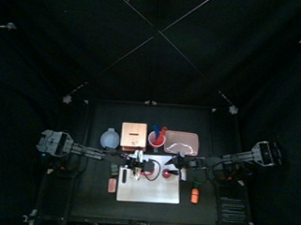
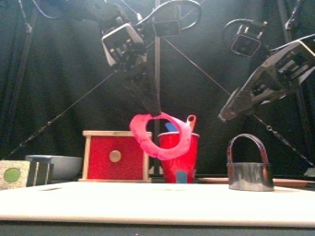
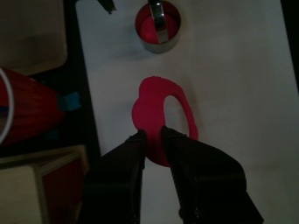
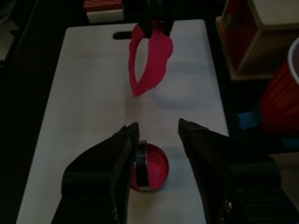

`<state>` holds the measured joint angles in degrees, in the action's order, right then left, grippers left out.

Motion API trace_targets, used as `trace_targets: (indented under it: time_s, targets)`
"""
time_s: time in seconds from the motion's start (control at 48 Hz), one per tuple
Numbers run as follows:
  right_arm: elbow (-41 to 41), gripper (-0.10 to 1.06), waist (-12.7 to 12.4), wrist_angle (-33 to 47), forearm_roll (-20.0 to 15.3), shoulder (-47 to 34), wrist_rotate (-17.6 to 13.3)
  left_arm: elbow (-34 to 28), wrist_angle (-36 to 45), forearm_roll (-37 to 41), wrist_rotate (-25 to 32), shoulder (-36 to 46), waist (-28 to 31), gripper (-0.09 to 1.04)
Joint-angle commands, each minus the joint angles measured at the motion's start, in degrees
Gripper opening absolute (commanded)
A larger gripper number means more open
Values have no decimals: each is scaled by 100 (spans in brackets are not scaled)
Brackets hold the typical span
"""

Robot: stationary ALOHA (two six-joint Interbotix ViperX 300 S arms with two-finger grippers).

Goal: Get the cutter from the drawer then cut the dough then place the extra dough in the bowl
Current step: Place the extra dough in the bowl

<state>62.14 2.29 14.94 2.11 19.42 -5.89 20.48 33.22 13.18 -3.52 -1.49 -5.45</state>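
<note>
My left gripper (image 3: 155, 136) is shut on the upper edge of a pink dough ring (image 3: 165, 107). In the front view the dough ring (image 2: 145, 131) hangs from that gripper (image 2: 150, 114), well above the white cutting board (image 2: 147, 201). The round metal cutter (image 2: 250, 167) stands on the board at the right with its wire handle up. A red dough disc (image 4: 152, 167) sits inside it. My right gripper (image 4: 158, 131) hovers open above the cutter, holding nothing. The blue-grey bowl (image 1: 109, 139) stands at the back left, beside the wooden box.
Behind the board stand the wooden box with its red drawer front (image 2: 113, 155), the red cup with toy knives (image 2: 180, 157) and the pink tray (image 1: 181, 141). The board's left half (image 4: 82, 105) is bare.
</note>
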Motion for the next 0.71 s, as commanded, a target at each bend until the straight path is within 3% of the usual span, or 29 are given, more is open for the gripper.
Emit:
trace_targets:
  time_s: [0.021, 0.312, 0.708]
  targets:
    - [-44, 79, -18, 18, -18, 62, -9, -62, 35, 237, -105, 448, 114, 62]
    - [-44, 79, -18, 18, -9, 62, -9, 448, 308, 1072, -457, 1573, 448, 62]
    - [-35, 79, -35, -9, -9, 62, -9, 1749, 334, 1705, -949, 3533, 1336, 62]
